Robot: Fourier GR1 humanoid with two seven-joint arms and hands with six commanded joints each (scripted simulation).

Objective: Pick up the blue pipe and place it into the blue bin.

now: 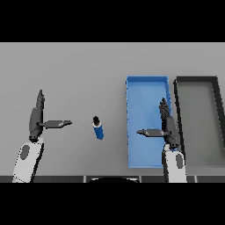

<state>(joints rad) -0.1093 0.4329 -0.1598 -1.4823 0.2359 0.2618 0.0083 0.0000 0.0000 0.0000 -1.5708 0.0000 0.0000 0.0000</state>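
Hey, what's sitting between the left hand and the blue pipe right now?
Nothing: in the head view only bare grey table separates the left hand from the blue pipe.

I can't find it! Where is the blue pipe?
The pipe lies on the table in the head view, between the left robot hand and the blue bin.

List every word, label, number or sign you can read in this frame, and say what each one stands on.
None: no readable text anywhere in the head view.
Blue pipe: plain blue with a dark end, no marking.
Blue bin: bare walls and floor.
Dark bin: bare.
Left hand and right hand: no labels.
Grey table: unmarked.
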